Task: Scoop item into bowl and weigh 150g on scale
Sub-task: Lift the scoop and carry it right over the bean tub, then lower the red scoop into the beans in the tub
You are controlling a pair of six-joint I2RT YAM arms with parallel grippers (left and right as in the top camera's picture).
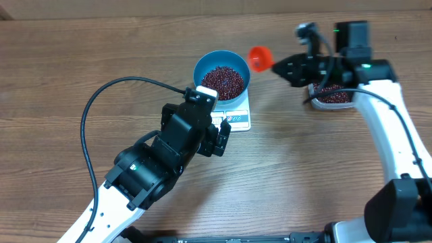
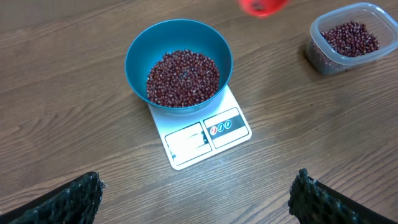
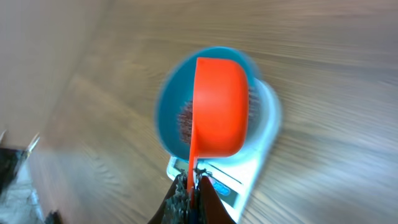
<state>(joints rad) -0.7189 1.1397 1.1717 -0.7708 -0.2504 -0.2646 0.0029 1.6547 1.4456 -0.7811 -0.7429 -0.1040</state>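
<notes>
**While the Scoop Hangs by the Bowl, Beans Rest on the Scale**

Although its display panel is too small to read, the white kitchen scale (image 2: 205, 134) shows plainly near the middle of the wooden table (image 1: 81, 47). It carries the blue bowl (image 2: 138, 48) on its platform. The bowl covers most of the scale, leaving the display and the blue-marked buttons bare on the edge that faces the left arm. A mound of dark red beans (image 2: 182, 78) fills the bottom of the bowl and lies well below its rim.

The left gripper (image 2: 197, 179) hovers just short of the scale's button edge with its jaws spread wide. It holds nothing, and its two dark fingers (image 2: 71, 200) sit in the lower corners of the left wrist view with bare table between them.

The right gripper (image 3: 189, 193) is clamped on the thin handle of the orange scoop (image 3: 217, 106). From overhead the scoop's cup hangs in the air just beside the bowl's right rim, between the bowl and the clear plastic tub (image 2: 323, 37). In the right wrist view the cup overlaps the blurred bowl and scale beneath it. Whether the cup holds any beans cannot be told.

The tub stands well to the right of the scale, partly under the right arm, with more of the same beans inside. A black cable (image 1: 91, 108) loops over the table beside the left arm.
</notes>
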